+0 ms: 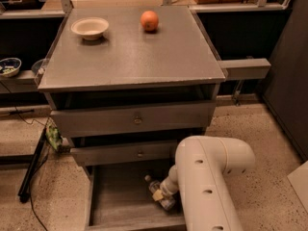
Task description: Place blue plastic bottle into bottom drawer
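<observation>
The bottom drawer point(118, 198) is pulled out below the cabinet, a shallow grey tray. The blue plastic bottle point(155, 188) lies in it toward the right side, with its white cap pointing to the back left. My gripper point(163, 195) is down inside the drawer right at the bottle. It is mostly hidden behind my white arm point(211, 177), which reaches in from the front right. I cannot see whether the bottle rests on the drawer floor or is held just above it.
A cream bowl point(90, 28) and an orange point(149, 20) sit on the cabinet top point(144, 57). Two upper drawers with small knobs point(137, 120) are partly open above the bottom one. A blue bowl point(8, 66) sits on a low shelf at the left. Black cables lie on the floor at the left.
</observation>
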Tool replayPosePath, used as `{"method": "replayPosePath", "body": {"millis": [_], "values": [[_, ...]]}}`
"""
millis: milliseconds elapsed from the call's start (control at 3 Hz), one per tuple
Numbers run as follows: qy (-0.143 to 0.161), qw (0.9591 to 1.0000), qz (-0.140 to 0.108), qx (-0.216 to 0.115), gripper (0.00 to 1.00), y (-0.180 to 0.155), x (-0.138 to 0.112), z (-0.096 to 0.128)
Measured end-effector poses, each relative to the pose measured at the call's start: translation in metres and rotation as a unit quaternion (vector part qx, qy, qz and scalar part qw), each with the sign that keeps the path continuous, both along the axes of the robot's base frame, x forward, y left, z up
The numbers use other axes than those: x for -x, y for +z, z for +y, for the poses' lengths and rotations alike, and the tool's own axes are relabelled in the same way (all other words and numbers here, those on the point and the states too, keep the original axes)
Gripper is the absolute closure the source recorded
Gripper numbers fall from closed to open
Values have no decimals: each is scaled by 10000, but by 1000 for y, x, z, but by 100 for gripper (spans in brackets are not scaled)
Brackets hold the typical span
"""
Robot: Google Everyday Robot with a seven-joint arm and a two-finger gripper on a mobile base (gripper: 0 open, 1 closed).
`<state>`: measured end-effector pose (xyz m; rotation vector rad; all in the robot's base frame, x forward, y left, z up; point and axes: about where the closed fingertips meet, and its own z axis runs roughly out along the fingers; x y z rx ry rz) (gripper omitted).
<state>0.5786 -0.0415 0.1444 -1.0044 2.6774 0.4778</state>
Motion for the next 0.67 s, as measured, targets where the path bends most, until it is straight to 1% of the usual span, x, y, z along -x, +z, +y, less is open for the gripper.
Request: {"method": "replayPosePath", "body": {"millis": [333,667], "values": [[-129,9998,90,-76,100,-9,7,-6],[-124,9998,151,-90,96,-12,9,-7]]}}
